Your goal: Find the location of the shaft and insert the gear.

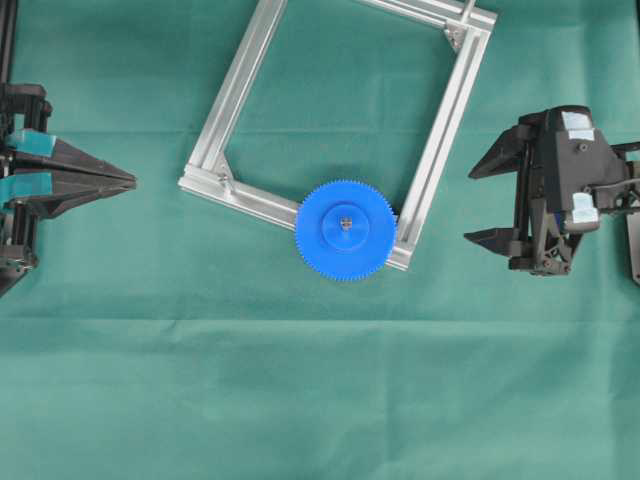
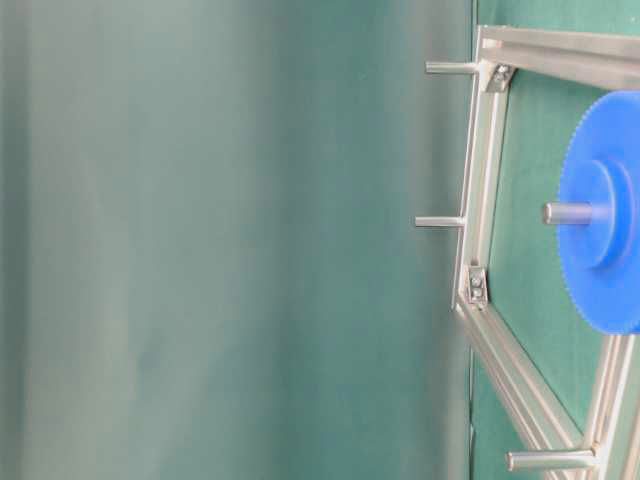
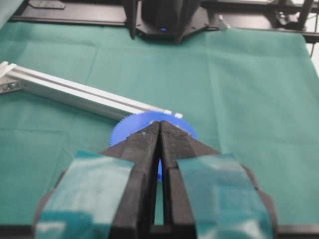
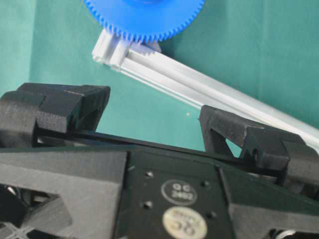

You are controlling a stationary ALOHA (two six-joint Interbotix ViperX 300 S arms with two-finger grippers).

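Your gear [image 1: 345, 229] already sits on the shaft [image 1: 345, 223] at the frame's [image 1: 240, 85] near corner, raised above the table [image 1: 320, 400], between the clenched left pincer [image 1: 128, 182] and the nearer, released right pincer [image 1: 478, 203].

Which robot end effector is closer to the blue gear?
The right end effector is closer, open just past the frame from the blue gear. The left end effector, shut, sits farther away by the left edge.
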